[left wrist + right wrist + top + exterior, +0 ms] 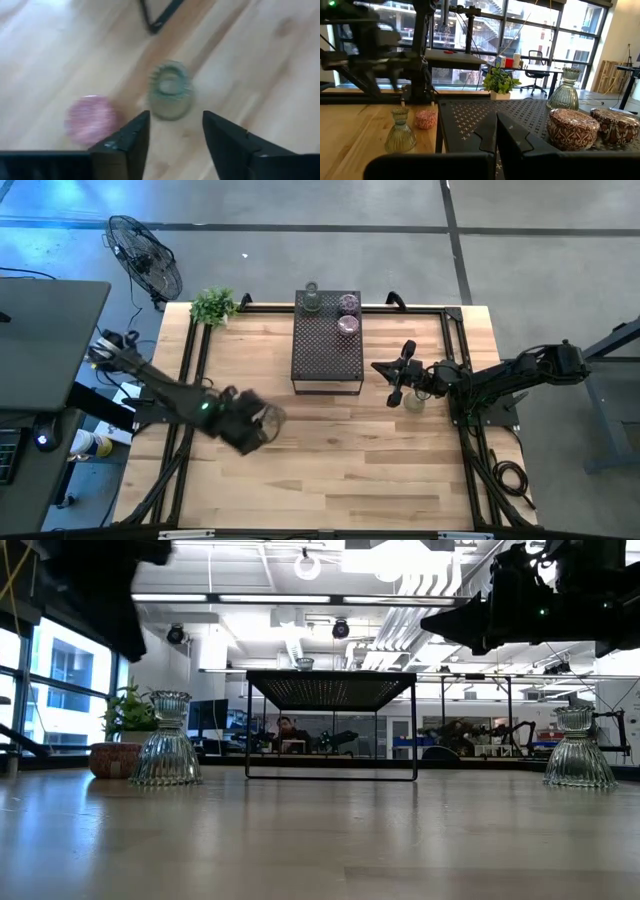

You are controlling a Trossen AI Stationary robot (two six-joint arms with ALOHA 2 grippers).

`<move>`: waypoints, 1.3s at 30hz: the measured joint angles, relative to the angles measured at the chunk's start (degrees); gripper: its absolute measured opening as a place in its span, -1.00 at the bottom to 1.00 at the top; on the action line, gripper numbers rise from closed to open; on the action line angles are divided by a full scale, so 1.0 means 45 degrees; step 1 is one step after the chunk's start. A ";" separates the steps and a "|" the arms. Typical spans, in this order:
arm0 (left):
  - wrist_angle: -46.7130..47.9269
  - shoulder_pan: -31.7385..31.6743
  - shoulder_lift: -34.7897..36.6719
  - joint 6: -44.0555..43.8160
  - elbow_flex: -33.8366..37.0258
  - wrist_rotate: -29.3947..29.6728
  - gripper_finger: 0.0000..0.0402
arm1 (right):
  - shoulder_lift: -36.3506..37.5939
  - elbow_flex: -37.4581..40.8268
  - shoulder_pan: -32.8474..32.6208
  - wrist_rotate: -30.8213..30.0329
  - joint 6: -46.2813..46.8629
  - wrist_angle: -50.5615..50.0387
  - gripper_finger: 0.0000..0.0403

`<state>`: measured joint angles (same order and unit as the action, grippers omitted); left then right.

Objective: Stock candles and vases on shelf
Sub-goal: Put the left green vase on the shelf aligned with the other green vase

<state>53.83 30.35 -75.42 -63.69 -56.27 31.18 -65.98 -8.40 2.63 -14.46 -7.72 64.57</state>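
Observation:
The black shelf [327,355] stands at the table's far middle. On its top stand one vase [311,300] and two candles [348,303] [347,324]. My left gripper [172,117] is open and empty above the table, left of centre. Just beyond its fingertips a second vase [171,90] stands on its base on the wood, with the third candle [90,119] beside it. My right gripper [496,120] is shut and empty, raised right of the shelf and pointing at it. A third vase [414,400] stands on the table beside it.
A leafy potted plant [213,305] stands at the table's far left corner. Black rails [190,350] run along the table's left, right and far edges. Bare wood lies along the near half of the table [340,470].

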 joint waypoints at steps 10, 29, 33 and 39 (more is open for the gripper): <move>-0.8478 0.0488 0.0536 -0.1139 0.5092 0.1164 -0.86 | 0.0000 0.0000 0.0000 -0.0393 -0.0060 0.0024 -1.00; -0.7797 0.1366 -0.0055 -0.1334 0.5050 0.3485 0.35 | 0.0000 0.0000 0.0000 -0.0381 -0.0060 -0.0019 -1.00; -0.8133 0.1599 -0.1223 -0.1429 0.5036 0.4923 0.37 | 0.0000 0.0000 0.0000 -0.0379 -0.0061 -0.0072 -1.00; -0.9402 0.1229 -0.2772 -0.1607 0.5041 0.6020 0.37 | 0.0000 0.0000 0.0000 -0.0381 -0.0061 -0.0101 -1.00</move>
<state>11.52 35.88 -87.90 -70.92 -33.58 58.27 -65.98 -8.40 2.63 -16.17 -7.99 64.12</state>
